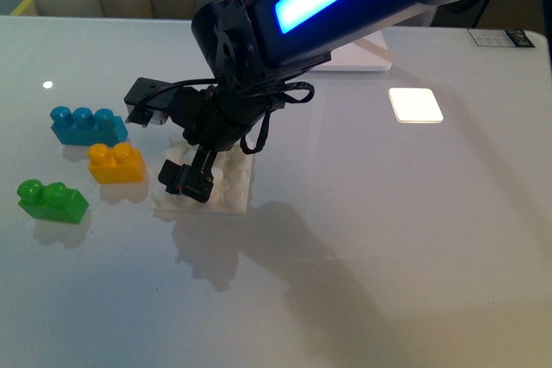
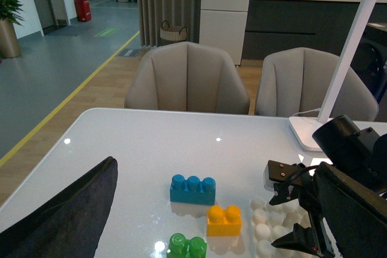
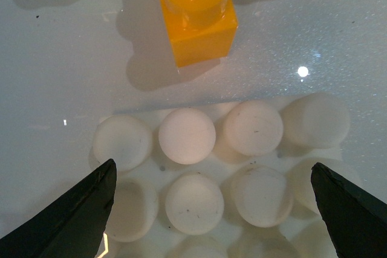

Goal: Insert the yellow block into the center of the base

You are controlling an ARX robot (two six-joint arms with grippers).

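- The right gripper [image 1: 185,180] hangs low over the base [image 1: 233,200]. In its wrist view the jaws are spread wide, one dark fingertip [image 3: 78,209] at each edge, with nothing between them but white studs.
- The yellow block [image 1: 116,163] sits on the table [image 1: 388,239] just beside the base, on the side away from the arm. It is upright, studs up, and apart from the fingers.
- The base holds no brick; its studs are bare where they show, and part of the plate is hidden under the gripper.
- A blue brick [image 1: 86,125] lies just behind the yellow block and a green brick [image 1: 52,201] in front of it, further out. All three are apart.
- A white lamp foot [image 1: 362,53] stands at the far edge, well clear, with two chairs [image 2: 187,80] beyond the table.
- Of the left gripper both dark fingers show, one at each side of its wrist view; it is wide open.
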